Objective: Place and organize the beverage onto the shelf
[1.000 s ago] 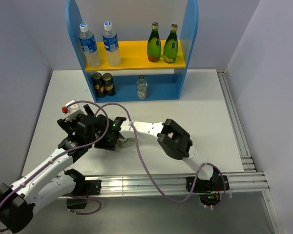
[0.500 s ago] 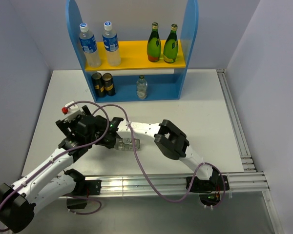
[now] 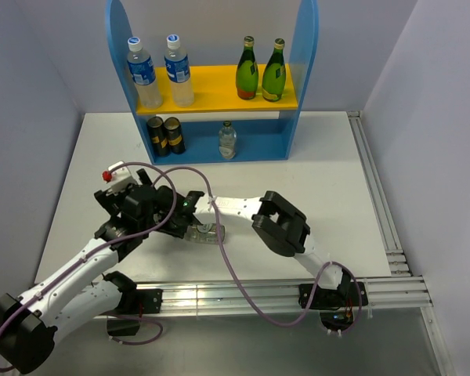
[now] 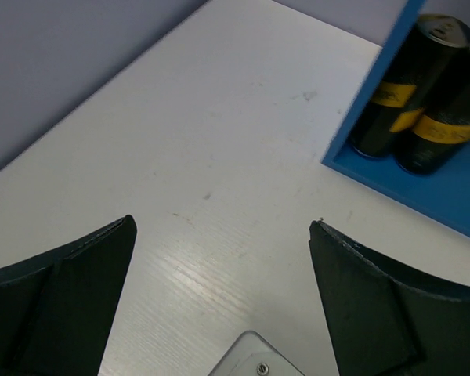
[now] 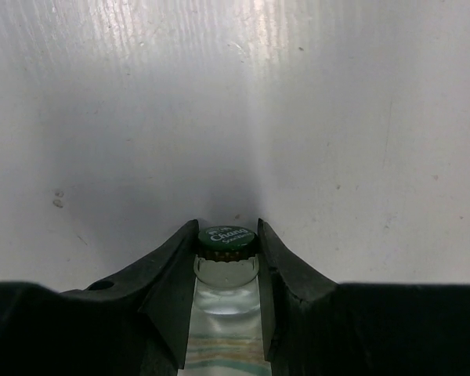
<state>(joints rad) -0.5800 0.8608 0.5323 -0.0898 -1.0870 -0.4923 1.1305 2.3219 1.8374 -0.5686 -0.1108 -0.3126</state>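
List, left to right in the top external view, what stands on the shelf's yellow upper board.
On the yellow upper board: first blue-labelled bottle → second blue-labelled bottle → first green bottle → second green bottle.

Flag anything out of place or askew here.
One short clear bottle lies on its side on the table, clamped in the right gripper; the other five bottles stand upright on the shelf. Nothing looks spilled.
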